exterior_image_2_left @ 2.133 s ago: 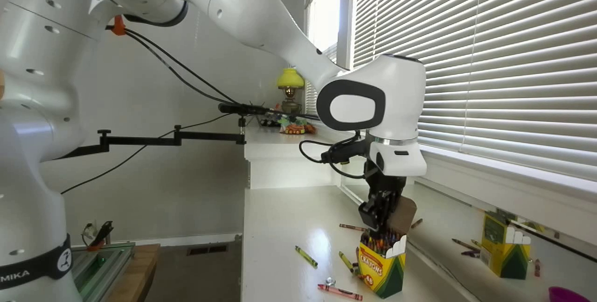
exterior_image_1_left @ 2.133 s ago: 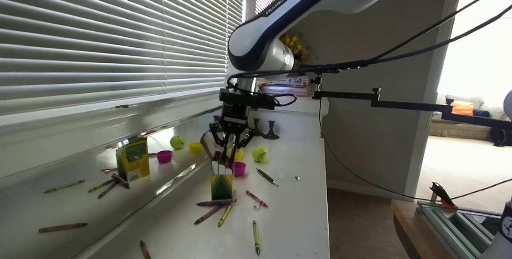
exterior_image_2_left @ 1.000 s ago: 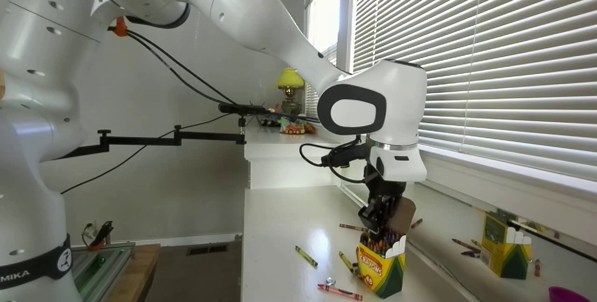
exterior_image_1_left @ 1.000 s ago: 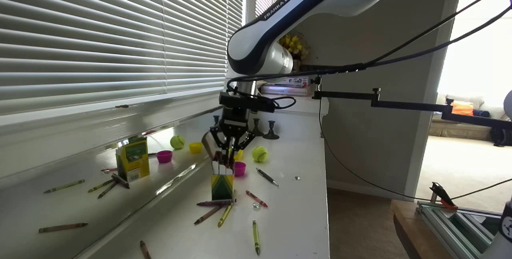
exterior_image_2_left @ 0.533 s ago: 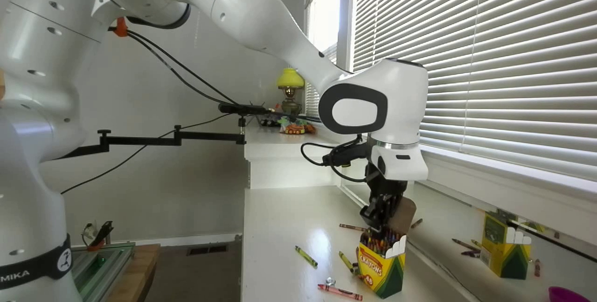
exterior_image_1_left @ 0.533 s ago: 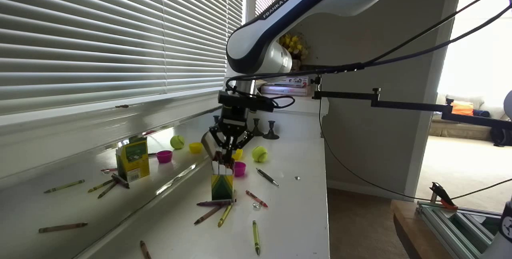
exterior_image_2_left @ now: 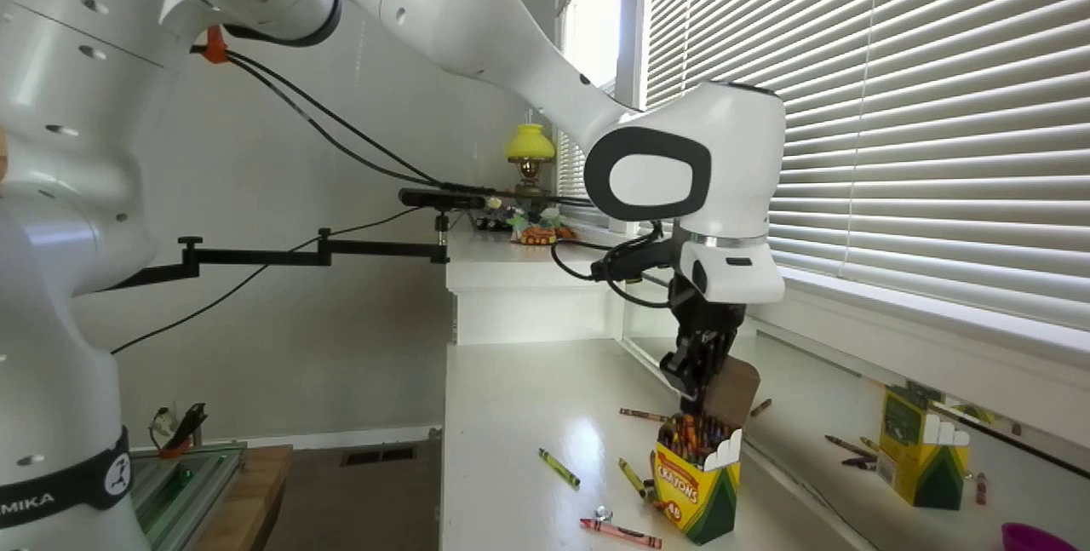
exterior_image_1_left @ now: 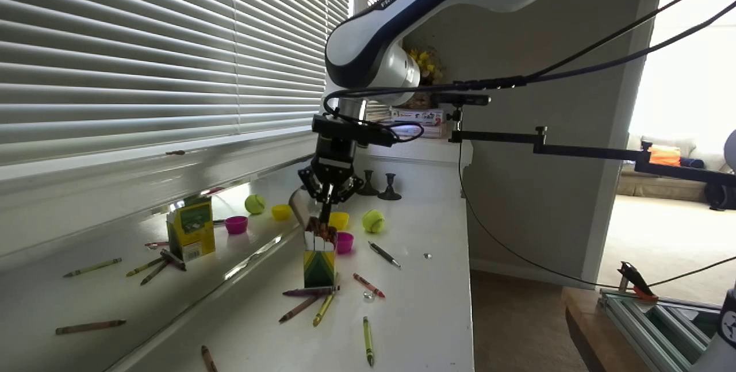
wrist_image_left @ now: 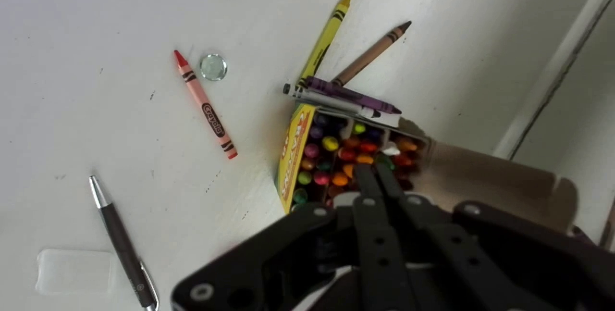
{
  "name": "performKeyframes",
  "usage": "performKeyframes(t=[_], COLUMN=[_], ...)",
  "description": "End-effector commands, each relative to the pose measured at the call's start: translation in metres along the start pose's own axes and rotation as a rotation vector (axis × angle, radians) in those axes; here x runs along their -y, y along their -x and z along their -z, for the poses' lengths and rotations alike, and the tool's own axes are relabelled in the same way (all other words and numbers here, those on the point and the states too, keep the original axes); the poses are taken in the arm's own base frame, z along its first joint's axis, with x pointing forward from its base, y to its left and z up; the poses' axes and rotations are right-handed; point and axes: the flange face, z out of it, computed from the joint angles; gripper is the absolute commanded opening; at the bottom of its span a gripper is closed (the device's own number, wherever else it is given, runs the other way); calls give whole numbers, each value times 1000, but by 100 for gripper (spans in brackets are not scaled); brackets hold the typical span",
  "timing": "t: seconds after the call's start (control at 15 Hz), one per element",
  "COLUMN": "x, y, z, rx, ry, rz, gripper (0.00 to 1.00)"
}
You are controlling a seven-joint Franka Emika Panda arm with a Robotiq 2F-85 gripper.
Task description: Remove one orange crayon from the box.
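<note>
The box (exterior_image_1_left: 319, 268), a dark green and yellow crayon carton, stands upright on the white counter. It also shows in an exterior view (exterior_image_2_left: 698, 500) and the wrist view (wrist_image_left: 293, 157). Its lid flap (wrist_image_left: 490, 181) is open toward the wall. Many crayon tips show inside, among them orange crayons (wrist_image_left: 340, 179) near the middle. My gripper (wrist_image_left: 375, 167) is shut, its fingers almost touching, just over the crayon tips. The fingertips also show in both exterior views (exterior_image_1_left: 325, 220) (exterior_image_2_left: 691, 404). I hold a crayon between the fingers. The fingers hide some crayons.
Loose crayons lie around the box, including purple (wrist_image_left: 353, 94), yellow (wrist_image_left: 324, 44) and red (wrist_image_left: 206, 104) ones. A pen (wrist_image_left: 122, 241), glass bead (wrist_image_left: 213, 67), pink cup (exterior_image_1_left: 344, 242), yellow cup (exterior_image_1_left: 338, 221) and tennis ball (exterior_image_1_left: 374, 221) are nearby. A mirror-like panel (exterior_image_1_left: 103, 297) runs along the wall.
My gripper's fingers came together among the crayon tips, from apart 2.1 s ago. Since half a second ago the gripper has risen a little. The box has not moved.
</note>
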Motion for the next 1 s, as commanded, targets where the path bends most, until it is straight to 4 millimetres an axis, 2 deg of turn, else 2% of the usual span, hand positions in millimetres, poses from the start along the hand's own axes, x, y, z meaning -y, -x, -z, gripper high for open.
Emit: performKeyframes(t=[0.0, 0.53, 0.93], x=[7, 12, -9], y=[6, 10, -7], z=[39, 112, 146], rx=[8, -31, -59], ry=[-58, -174, -181], rz=[-15, -36, -130], gripper=[1, 1, 1])
